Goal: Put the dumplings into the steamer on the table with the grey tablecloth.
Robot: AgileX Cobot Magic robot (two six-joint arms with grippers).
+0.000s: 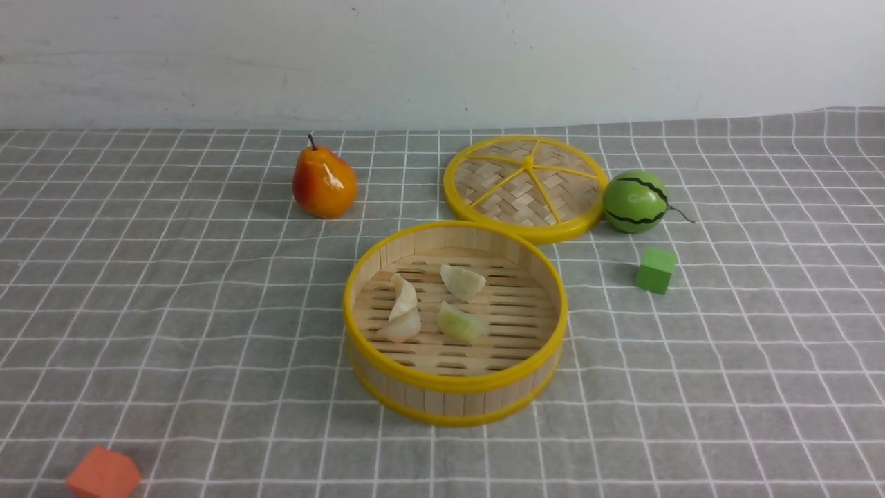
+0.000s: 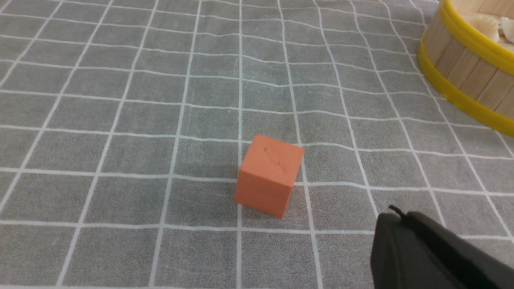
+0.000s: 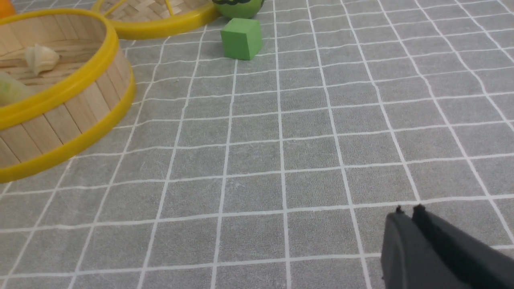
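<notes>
The bamboo steamer (image 1: 387,266) with yellow rims stands in the middle of the grey grid tablecloth (image 1: 173,311). Several dumplings lie on its slat floor: two pale ones (image 1: 404,297) (image 1: 402,325) at the left, a white one (image 1: 463,281) at the back, a yellow-green one (image 1: 459,324) beside them. The steamer also shows in the left wrist view (image 2: 461,60) and the right wrist view (image 3: 72,104). Neither gripper shows in the front view. My left gripper (image 2: 395,214) is shut and empty over cloth near the orange block. My right gripper (image 3: 407,212) is shut and empty over bare cloth.
The flat woven lid (image 1: 525,185) lies behind the steamer. A toy watermelon (image 1: 635,201) and a green cube (image 1: 655,270) are at the right. A pear (image 1: 323,181) stands back left. An orange block (image 1: 104,474) sits near the front left edge, also in the left wrist view (image 2: 269,174).
</notes>
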